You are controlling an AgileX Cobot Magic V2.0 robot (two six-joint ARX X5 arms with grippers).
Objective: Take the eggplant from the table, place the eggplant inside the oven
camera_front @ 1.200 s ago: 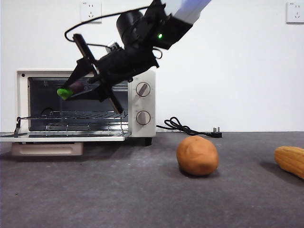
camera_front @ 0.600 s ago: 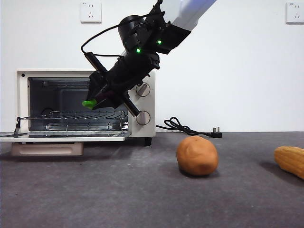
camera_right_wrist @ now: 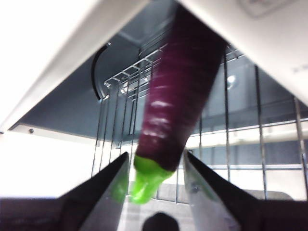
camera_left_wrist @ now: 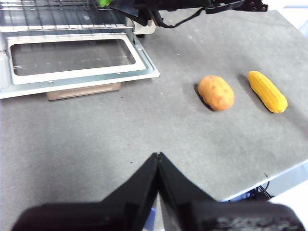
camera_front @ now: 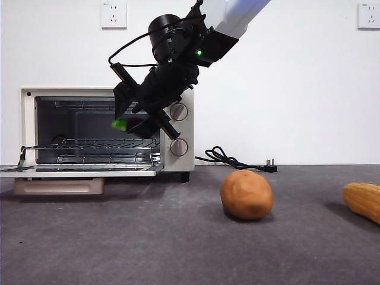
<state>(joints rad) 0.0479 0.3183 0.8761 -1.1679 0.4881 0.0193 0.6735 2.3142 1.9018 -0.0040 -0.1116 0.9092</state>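
The dark purple eggplant (camera_right_wrist: 180, 91) with its green stem end (camera_front: 119, 124) hangs in the air inside the oven's open mouth, above the wire rack (camera_right_wrist: 260, 120). My right gripper (camera_front: 127, 122) is part open around the eggplant, its jaws on either side of the stem end (camera_right_wrist: 144, 180). The cream-white oven (camera_front: 181, 127) stands at the left of the table (camera_front: 148, 237), its glass door (camera_left_wrist: 72, 57) folded down flat. My left gripper (camera_left_wrist: 158, 156) is shut and holds nothing, high over the table's near edge.
A round brown potato (camera_front: 246, 194) lies on the table right of the oven, and a yellow corn cob (camera_front: 363, 200) lies farther right. The oven's black cord (camera_front: 231, 159) trails along the back by the wall.
My right gripper has swung to the right with the eggplant, from the left part of the oven's opening towards the knob side. Its jaws now look farther apart.
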